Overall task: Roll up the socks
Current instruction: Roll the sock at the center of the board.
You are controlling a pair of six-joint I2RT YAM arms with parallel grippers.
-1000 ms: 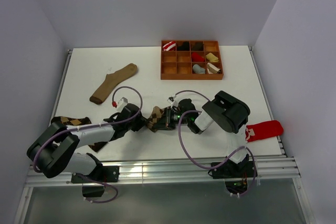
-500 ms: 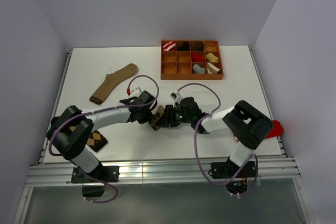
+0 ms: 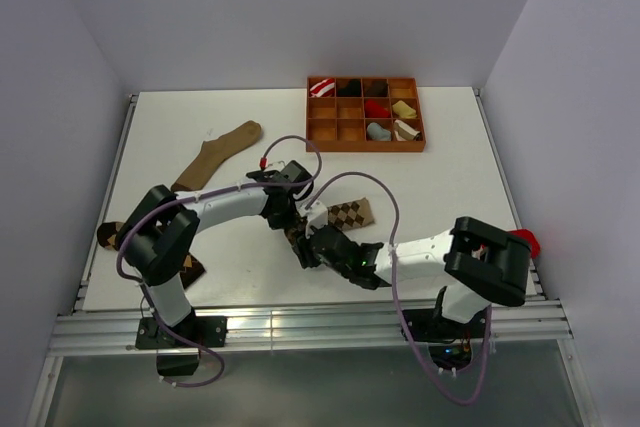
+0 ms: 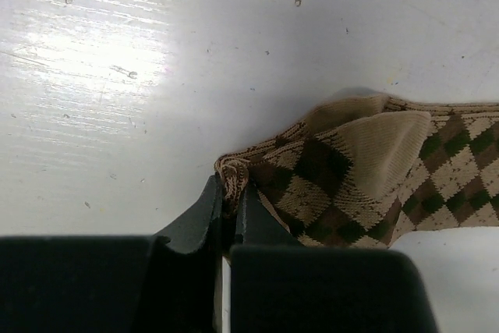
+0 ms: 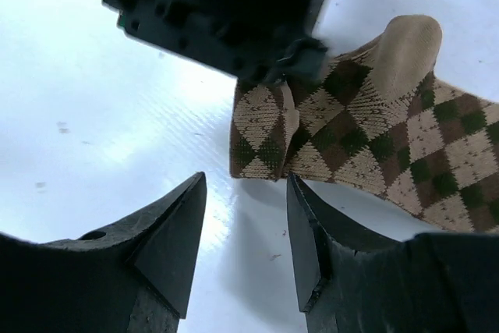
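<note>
The lighter argyle sock (image 3: 347, 213) lies partly spread on the white table (image 3: 430, 177), its tan toe folded over (image 4: 390, 142). My left gripper (image 3: 293, 231) is shut on the sock's near edge (image 4: 228, 173), with the knit pinched between the jaws. My right gripper (image 5: 245, 181) is open just short of the same sock (image 5: 366, 138), with only bare table between its fingers. In the top view the right gripper (image 3: 311, 249) sits right below the left one. The darker argyle sock (image 3: 188, 269) lies at the near left, partly under the left arm.
A long plain tan sock (image 3: 215, 157) lies at the back left. A wooden compartment tray (image 3: 365, 145) with several rolled socks stands at the back. A red sock (image 3: 520, 240) peeks out beside the right arm's elbow. The left gripper's body (image 5: 218, 5) hangs close above my right fingers.
The right gripper has let go of the bunched argyle sock, opened and turned in place. The left gripper closed on the sock, which now lies spread out to the right.
</note>
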